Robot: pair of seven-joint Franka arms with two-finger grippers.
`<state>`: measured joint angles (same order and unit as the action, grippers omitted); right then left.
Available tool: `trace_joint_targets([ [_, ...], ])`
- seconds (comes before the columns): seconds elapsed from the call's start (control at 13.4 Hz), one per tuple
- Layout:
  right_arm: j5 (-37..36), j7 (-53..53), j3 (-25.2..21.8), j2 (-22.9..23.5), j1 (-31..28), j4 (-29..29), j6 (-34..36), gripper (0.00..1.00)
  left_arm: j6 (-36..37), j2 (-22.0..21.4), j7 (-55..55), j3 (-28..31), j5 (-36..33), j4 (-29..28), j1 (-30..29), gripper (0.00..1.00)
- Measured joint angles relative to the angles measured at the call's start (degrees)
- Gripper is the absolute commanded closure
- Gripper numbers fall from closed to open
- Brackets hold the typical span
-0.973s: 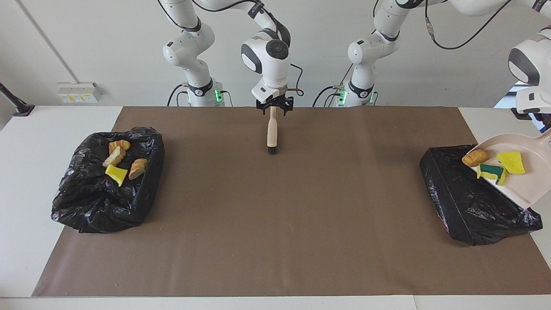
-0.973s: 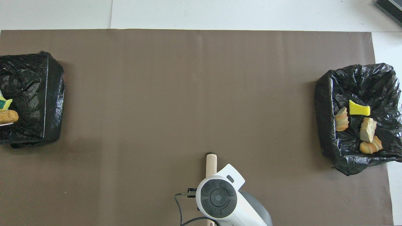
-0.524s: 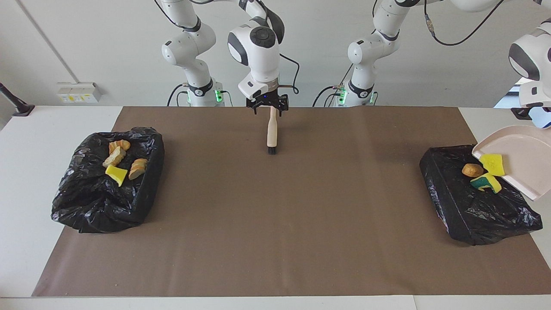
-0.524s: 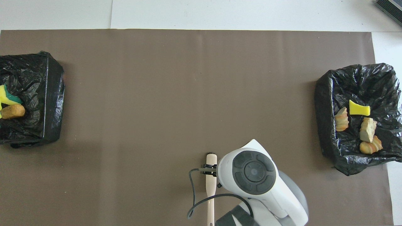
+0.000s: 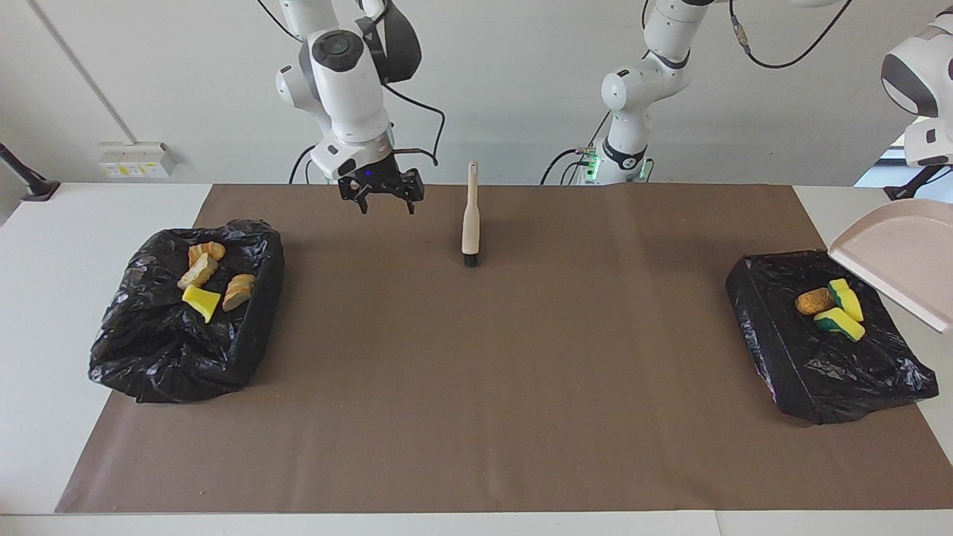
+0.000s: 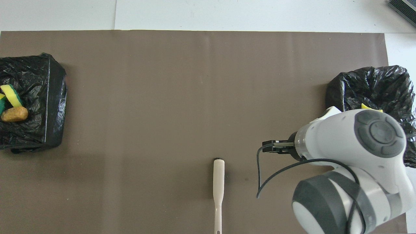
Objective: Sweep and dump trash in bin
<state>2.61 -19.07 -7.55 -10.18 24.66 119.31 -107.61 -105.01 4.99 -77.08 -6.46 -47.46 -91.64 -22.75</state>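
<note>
The beige dustpan (image 5: 893, 260) hangs tilted and empty over the black-lined bin (image 5: 774, 335) at the left arm's end of the table. The three scraps it carried a second ago have slid off and lie in the liner: a tan foam chunk (image 5: 814, 301) and two yellow-green sponge pieces (image 5: 840, 322). The left gripper (image 5: 922, 179), at the frame's edge, is closed narrow, apparently on the dustpan's handle. The right gripper (image 5: 381, 195) has let go of the brush (image 5: 470, 216) and swung, jaws wide and empty, toward its own end of the brown mat (image 5: 476, 387). The brush rests on its bristles.

All the trash (image 5: 201, 272) in sight now sits in a bin, with four pieces in the second bin (image 5: 149, 350) at the right arm's end. No scrap shows on the mat, so the job looks all but done.

Only the facing view shows the dustpan and the four pieces. From overhead, the right arm's bulk covers most of that bin, leaving one yellow tip (image 6: 369, 105) showing. That view does show the freed brush well apart from the open gripper.
</note>
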Motion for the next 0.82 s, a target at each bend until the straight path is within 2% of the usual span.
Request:
trace_joint_targets([
  [0.22,-0.1,11.9,-0.1,0.0,-9.1,-0.1,0.1,0.00,0.5,-2.0,0.0,-0.3,1.5,0.1,0.1,1.00],
  [0.52,-0.2,23.8,-0.1,0.5,-18.4,-1.0,0.0,0.00,2.8,-3.0,0.7,-0.5,11.5,0.0,2.0,1.00],
  [0.67,-0.2,27.6,-0.2,2.6,-21.3,-5.1,0.5,0.00,3.7,-2.8,3.4,-0.6,18.3,-0.5,2.5,1.00],
  [0.82,-0.2,28.2,-0.2,7.2,-22.3,-14.2,5.4,0.00,4.3,-2.7,10.4,-0.7,23.5,-2.1,4.7,1.00],
])
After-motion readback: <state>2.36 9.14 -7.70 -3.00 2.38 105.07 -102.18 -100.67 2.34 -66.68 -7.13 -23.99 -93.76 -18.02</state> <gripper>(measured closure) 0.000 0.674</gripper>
